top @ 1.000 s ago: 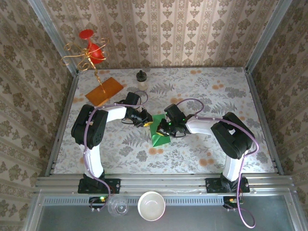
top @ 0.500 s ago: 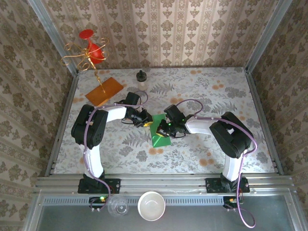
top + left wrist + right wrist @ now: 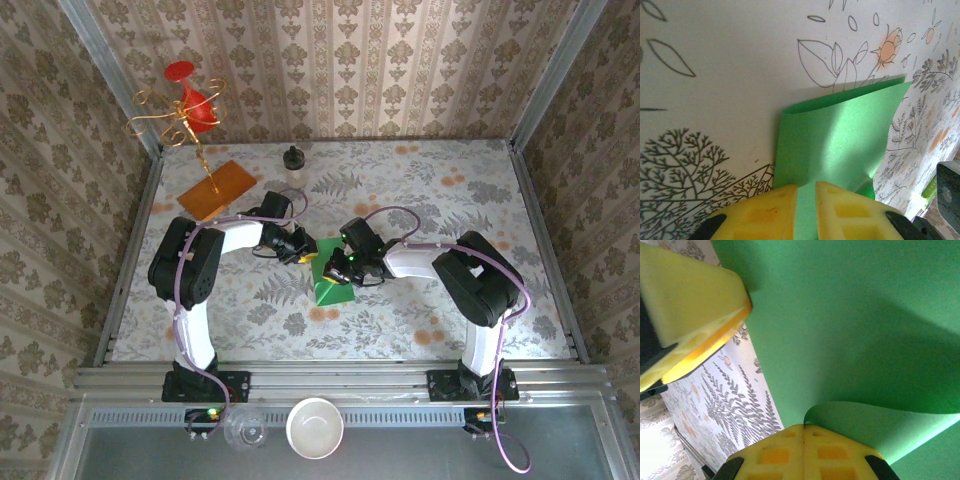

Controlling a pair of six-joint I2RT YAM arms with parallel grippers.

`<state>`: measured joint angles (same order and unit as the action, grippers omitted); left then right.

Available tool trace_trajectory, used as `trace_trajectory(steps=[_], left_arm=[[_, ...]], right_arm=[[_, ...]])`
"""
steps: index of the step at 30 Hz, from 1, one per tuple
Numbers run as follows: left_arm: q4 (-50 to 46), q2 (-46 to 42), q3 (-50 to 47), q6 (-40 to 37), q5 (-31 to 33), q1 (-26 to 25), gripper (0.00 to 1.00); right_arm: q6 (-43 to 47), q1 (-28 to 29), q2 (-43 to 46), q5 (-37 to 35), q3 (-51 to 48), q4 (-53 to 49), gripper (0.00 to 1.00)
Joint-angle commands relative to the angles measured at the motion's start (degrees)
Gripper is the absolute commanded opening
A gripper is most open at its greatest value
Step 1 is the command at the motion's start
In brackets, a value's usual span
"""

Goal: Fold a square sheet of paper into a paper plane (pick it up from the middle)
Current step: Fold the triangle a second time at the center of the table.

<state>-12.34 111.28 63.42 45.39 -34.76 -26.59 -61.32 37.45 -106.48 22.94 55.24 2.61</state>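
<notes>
Ledge: a white bowl [image 3: 315,428] and a clear cup [image 3: 244,430] sit in front of the arm bases.
Table [image 3: 450,200]: floral cloth with metal rails along its edges.
Paper [image 3: 330,275]: green, mid-table between both grippers, a straight edge toward the near side.
Left gripper [image 3: 806,210]: slightly open over the paper, with a green strip showing between the pads.
Right gripper [image 3: 804,440]: pads pressed together at a curled flap of the paper. It may be nipping that flap, but I cannot tell.
Back left: an orange board [image 3: 218,188], a gold wire stand [image 3: 185,115] and a small bottle [image 3: 293,160].
Walls [image 3: 350,70]: patterned wallpaper on three sides.
</notes>
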Motion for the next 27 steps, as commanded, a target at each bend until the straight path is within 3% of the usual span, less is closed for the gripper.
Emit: trace_trajectory(steps=[1,27], left_arm=[[-2.1,1.6,-1.1,0.1,1.0,-0.5,0.20],[-1.9,1.5,-1.2,0.1,1.0,-0.5,0.20]], right_arm=[[0.4,0.4,-0.5,0.6,0.0,1.1,0.00],[1.2,0.4,-1.7,-1.1,0.4,-2.4,0.00]])
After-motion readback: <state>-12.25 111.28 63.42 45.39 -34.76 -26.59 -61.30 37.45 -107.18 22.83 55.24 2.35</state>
